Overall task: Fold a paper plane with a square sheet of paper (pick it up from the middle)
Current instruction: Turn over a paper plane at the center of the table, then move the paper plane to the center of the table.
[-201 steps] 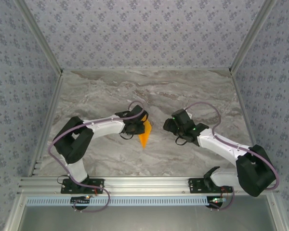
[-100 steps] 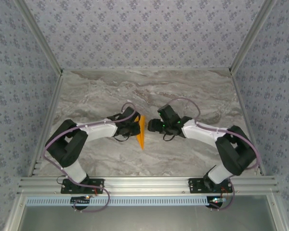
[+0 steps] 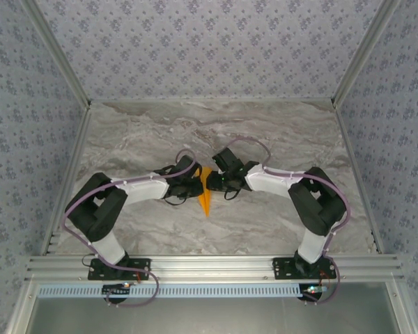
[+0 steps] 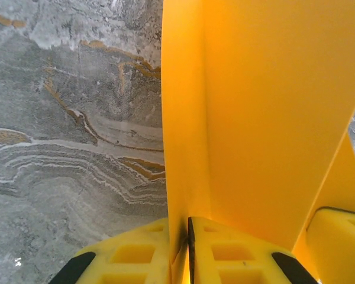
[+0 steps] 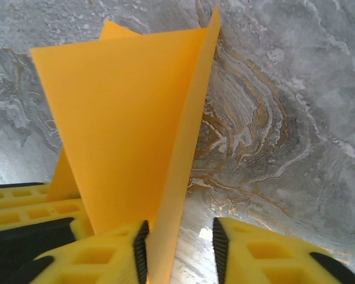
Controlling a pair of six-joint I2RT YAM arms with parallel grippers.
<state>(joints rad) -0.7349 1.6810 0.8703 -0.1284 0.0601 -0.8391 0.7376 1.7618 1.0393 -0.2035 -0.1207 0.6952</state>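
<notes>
The paper plane (image 3: 206, 193) is a bright-orange folded dart, held edge-up over the middle of the marble table with its point toward the near edge. My left gripper (image 3: 197, 185) comes in from the left, and the left wrist view shows that gripper (image 4: 188, 229) shut on the paper's (image 4: 254, 118) centre fold. From the right, my right gripper (image 3: 214, 182) meets the paper. Its jaws (image 5: 179, 239) stand apart in the right wrist view. One orange flap (image 5: 124, 118) runs between them, lying against the left pad with a gap to the right pad.
The marble table (image 3: 279, 139) stretches around both arms. Patterned walls close off the back and both sides. An aluminium rail (image 3: 209, 266) runs along the near edge. The right gripper's yellow finger (image 4: 343, 236) sits close beside the left gripper's fingers.
My right arm has swung left to the paper, and its jaws have narrowed around one flap. The left gripper shifted slightly early on and keeps its grip.
</notes>
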